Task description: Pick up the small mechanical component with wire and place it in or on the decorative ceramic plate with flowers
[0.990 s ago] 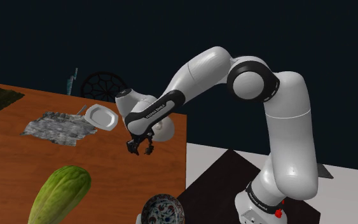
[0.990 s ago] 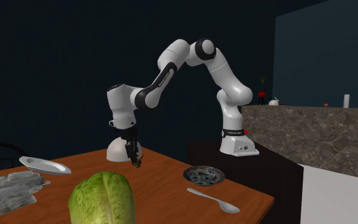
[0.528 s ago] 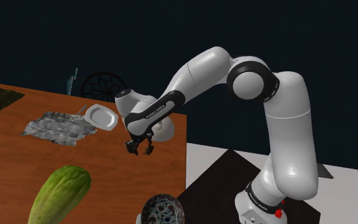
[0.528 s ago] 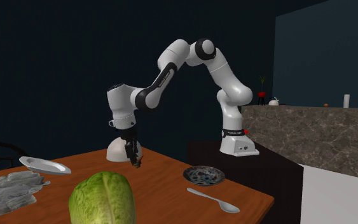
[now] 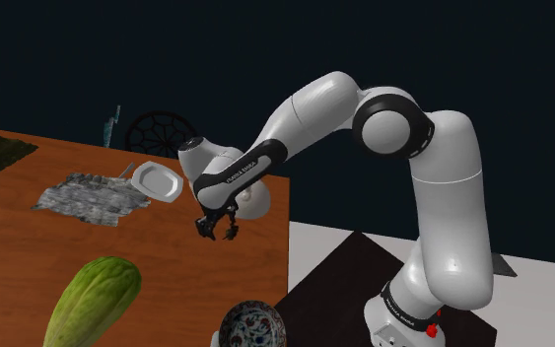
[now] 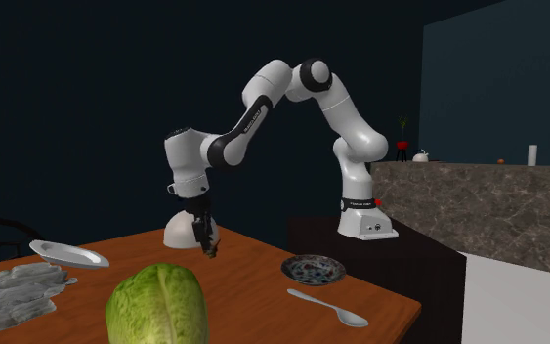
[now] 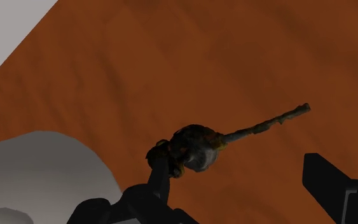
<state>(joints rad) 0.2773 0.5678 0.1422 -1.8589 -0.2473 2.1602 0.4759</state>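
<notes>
Brown-black component with wire (image 7: pixel 193 147) lies off-centre within our spread gripper (image 7: pixel 234 167), so we risk nudging it aside on closing.

Component (image 7: pixel 193 147) on table (image 7: pixel 171 63), dome (image 7: pixel 37 165) beside — spoon (image 6: pixel 326 306) by plate (image 6: pixel 314 267)

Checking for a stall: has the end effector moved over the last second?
No. In the shoulder view the end effector sits at the same spot beside the white dome as before.
</notes>
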